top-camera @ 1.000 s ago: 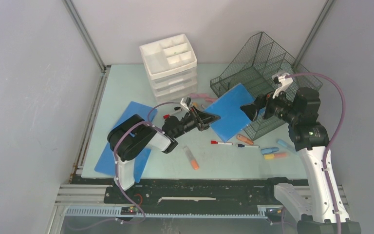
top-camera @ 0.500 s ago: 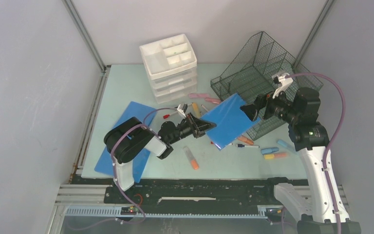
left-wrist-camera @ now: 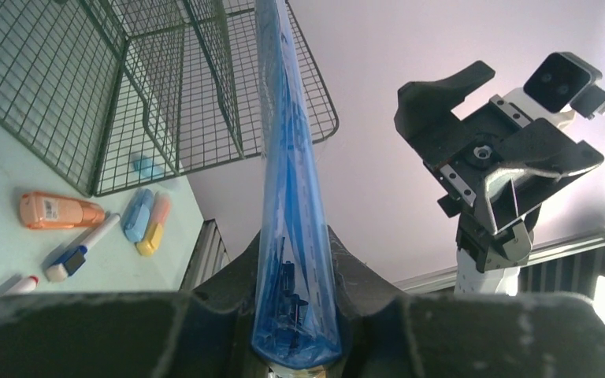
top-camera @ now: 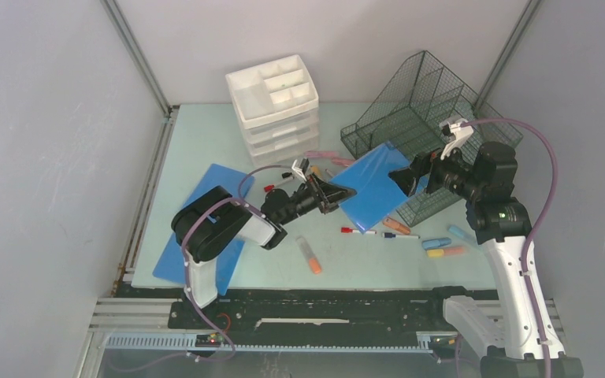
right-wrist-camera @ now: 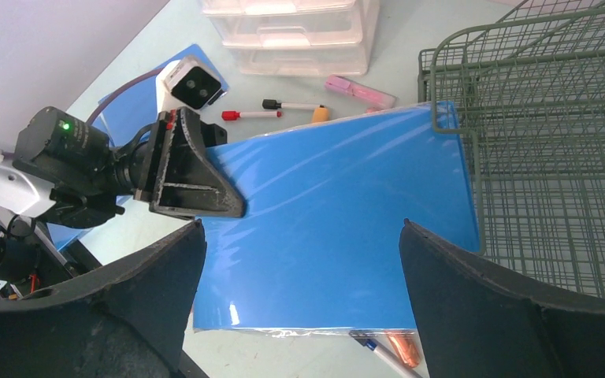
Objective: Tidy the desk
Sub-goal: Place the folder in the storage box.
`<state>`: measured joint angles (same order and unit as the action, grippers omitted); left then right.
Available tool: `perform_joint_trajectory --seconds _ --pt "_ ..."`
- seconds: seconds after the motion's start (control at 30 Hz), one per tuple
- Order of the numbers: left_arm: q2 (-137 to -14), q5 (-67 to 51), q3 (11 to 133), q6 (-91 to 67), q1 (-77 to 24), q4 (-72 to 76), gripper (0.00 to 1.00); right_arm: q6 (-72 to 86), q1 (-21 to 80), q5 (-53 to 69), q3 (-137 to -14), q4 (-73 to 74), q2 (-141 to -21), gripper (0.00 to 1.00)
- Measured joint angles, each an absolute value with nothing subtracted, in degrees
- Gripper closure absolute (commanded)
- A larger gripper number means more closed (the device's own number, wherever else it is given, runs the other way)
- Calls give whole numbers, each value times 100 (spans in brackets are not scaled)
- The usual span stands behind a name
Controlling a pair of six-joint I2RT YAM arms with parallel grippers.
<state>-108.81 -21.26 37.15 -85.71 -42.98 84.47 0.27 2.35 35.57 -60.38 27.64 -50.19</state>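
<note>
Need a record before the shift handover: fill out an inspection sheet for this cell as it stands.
Surface: pale green desk, partly covered.
Job's things: blue folder held up beside the wire-mesh tray; second blue folder flat under the left arm; white drawer unit at the back.
Clutter: loose markers and highlighters, among them an orange marker and a red-capped marker.
Grippers: left gripper shut on the blue folder; right gripper open, empty, facing the folder.
Cables: purple cable loops off the right arm; another runs along the left arm.
Surroundings: grey walls; black rail at the near edge.

Blue folder (left-wrist-camera: 290, 181) edge-on in the left claw (left-wrist-camera: 295, 264), wire-mesh tray (left-wrist-camera: 126, 94) just beyond
</note>
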Motion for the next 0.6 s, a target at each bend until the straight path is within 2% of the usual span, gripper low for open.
perform_joint_trajectory --seconds 0.37,0.6 --pt "-11583 -2145 4661 -8873 -4244 8409 100 27 235 3557 -6038 2764 -5019 0" --pt "-12125 -2132 5680 -8980 -4235 8058 99 27 235 3557 -6038 2762 -5019 0"
